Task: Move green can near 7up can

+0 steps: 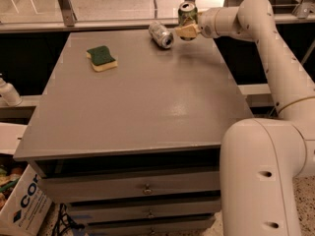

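Note:
The green can [187,13] is upright just above the far edge of the grey table [142,97], held in my gripper [186,30], which is shut on its lower part. The tan fingers [188,32] hold the can clear of the table. The 7up can [161,34], silver-grey, lies on its side on the table just left of the gripper, with its shiny end toward the camera. A small gap separates it from the green can.
A green-and-yellow sponge [102,57] lies at the table's far left. My white arm [275,58] reaches in from the right, and its upper part is at the front right corner. A cardboard box [22,205] sits on the floor at the left.

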